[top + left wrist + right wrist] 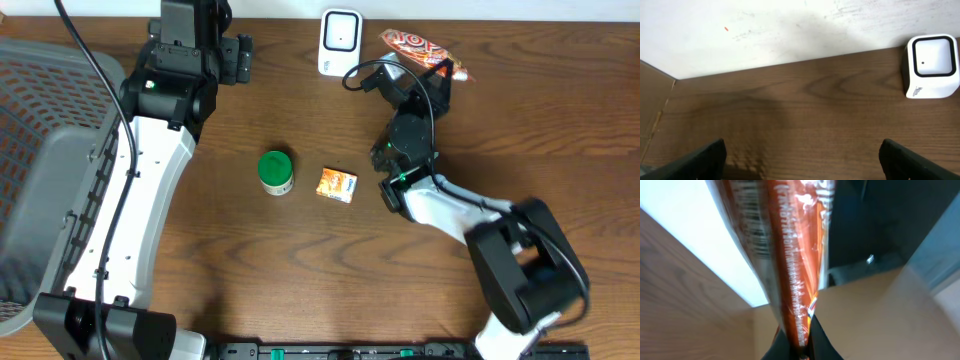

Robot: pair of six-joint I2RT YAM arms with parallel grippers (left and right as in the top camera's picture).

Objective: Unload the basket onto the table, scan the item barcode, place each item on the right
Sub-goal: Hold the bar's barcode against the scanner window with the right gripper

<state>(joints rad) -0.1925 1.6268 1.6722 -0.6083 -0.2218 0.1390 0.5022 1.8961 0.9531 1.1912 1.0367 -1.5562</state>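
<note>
Pinching orange snack packet (410,43) tight in right end effector (799,347).
Looks light, crinkly, slippery; best held by seam at tips.

The table (300,270) was dark brown wood grain with a smooth, dull finish. The scanner (340,40) looked like smooth white plastic with a glossy, black-rimmed window. The snack wrapper (790,255) was shiny, crinkled orange film. The basket (40,120) was matt grey perforated plastic, and the small box (338,184) was printed card.
</note>
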